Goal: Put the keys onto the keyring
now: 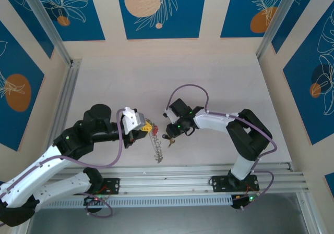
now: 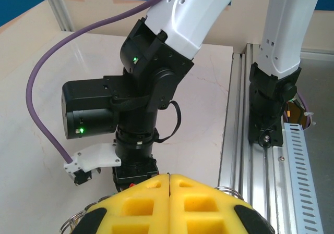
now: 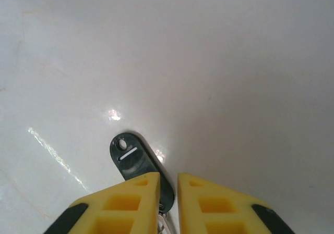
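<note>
My left gripper is shut on the keyring, a thin grey hoop fringed with small metal bits that trails from the yellow fingers toward the near edge. Loops of its wire peek out beside the pads. A small black tag with a key attached lies flat on the white table. My right gripper is down over it, its yellow fingers a narrow gap apart. The tag's holed head sticks out past the tips. Its lower part runs under the left fingertip and into the gap.
The two grippers are close together at the table's middle front. The right arm's black wrist stands right ahead of the left gripper. Aluminium rails run along the near edge, and another rail lines the left side.
</note>
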Motion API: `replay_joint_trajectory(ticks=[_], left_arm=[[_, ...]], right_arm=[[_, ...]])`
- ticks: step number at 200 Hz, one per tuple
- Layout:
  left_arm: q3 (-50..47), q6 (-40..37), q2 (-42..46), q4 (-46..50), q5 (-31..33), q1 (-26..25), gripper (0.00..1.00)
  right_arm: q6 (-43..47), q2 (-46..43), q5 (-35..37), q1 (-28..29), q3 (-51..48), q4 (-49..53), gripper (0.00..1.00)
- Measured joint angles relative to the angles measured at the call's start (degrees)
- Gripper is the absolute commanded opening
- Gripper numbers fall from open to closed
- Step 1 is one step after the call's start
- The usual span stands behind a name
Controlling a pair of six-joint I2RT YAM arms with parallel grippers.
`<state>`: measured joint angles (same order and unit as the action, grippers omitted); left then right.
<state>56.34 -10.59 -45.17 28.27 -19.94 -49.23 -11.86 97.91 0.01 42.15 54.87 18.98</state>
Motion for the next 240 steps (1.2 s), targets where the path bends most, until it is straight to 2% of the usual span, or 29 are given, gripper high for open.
replay_joint_trajectory(ticks=[27,67,107,203,240], left_arm=[[0.0,0.2,-0.2,0.0,-0.3,0.1,0.00],[0.0,0.7,-0.4,-0.4,-1.2,0.7,0.00],[0.0,1.3,-0.4,-0.9,-1.7,0.8,0.00],[0.0,1.4,-0.4,-1.7,-2.6,1.5,0.00],[0.0,1.6,-0.4,-1.8,-3.0,1.7,0.00]], right_arm=[[0.5,-3.1,-0.2,0.6,-1.6,-0.8,0.31],[0.7,-10.4,-3.4,2.3,-8.7,-5.7,0.31],[0.2,-10.3,-3.9,2.4,-13.8,-8.8,0.31],[-0.3,-7.7,-0.5,2.4,-14.0,-12.4,0.29],[-0.3,-7.6,0.3,2.4,-14.0,-12.5,0.22]])
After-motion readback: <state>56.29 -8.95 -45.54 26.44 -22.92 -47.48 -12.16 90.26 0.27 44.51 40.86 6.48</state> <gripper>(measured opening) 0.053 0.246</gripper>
